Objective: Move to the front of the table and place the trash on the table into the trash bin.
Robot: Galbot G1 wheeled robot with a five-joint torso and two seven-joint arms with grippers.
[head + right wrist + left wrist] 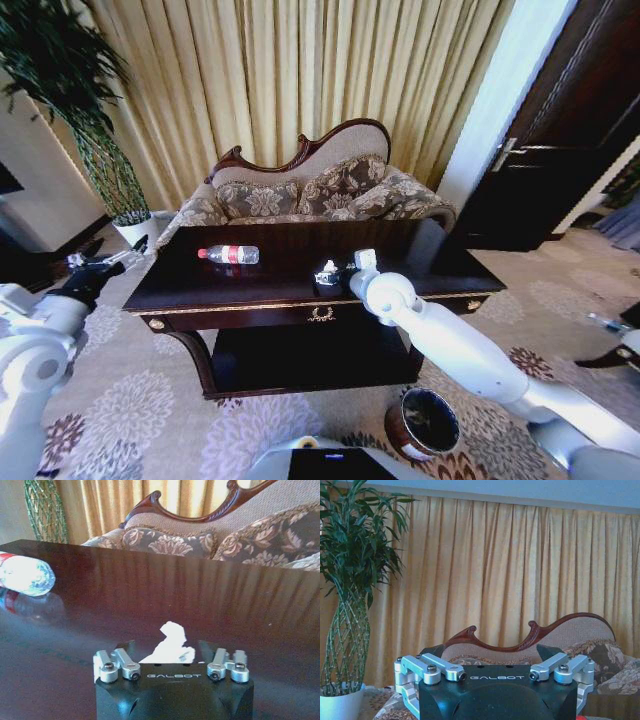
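On the dark glossy table [200, 290] a clear bottle [229, 254] with a red label lies on its side at the left; the right wrist view also catches the bottle [25, 575]. My right gripper [330, 276] rests on the tabletop near the front middle. Its fingers stand apart on both sides of a white crumpled paper scrap [170, 642], and my right gripper [167, 649] is closing but not yet shut on it. The trash bin [424, 422], round and reddish-brown, stands on the carpet below the table's right front. My left gripper [110, 263] hangs open off the table's left end, holding nothing.
A patterned sofa [320, 190] stands right behind the table, with yellow curtains beyond. A tall plant in a white pot [135, 228] is at the back left. A dark door [560, 150] is on the right. Open carpet surrounds the bin.
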